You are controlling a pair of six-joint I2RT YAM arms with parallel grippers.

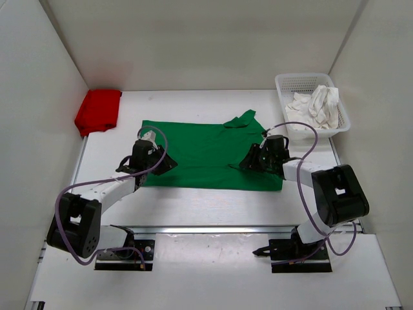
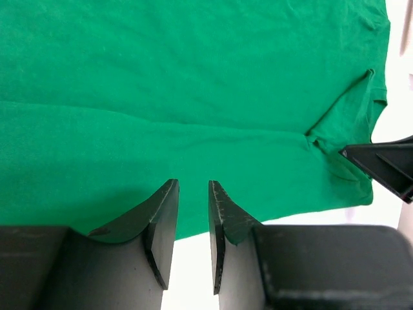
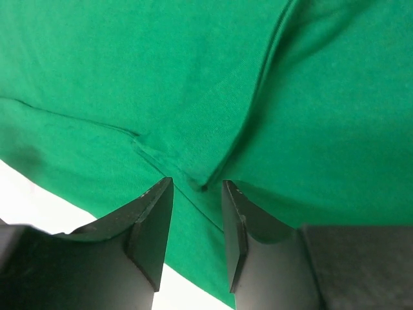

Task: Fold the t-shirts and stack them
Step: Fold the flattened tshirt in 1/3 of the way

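Observation:
The green t-shirt lies spread flat mid-table, with a sleeve sticking out at its back right. The red t-shirt lies folded at the back left. The white t-shirt is bunched in the mesh basket. My left gripper hovers low over the green shirt's left near edge; its jaws stand narrowly open and empty. My right gripper is over the shirt's right part, open, with a folded sleeve hem just ahead of its tips.
White walls close in the table on the left, back and right. The basket stands at the back right corner. My right gripper's finger shows at the right edge of the left wrist view. A metal rail runs along the near edge.

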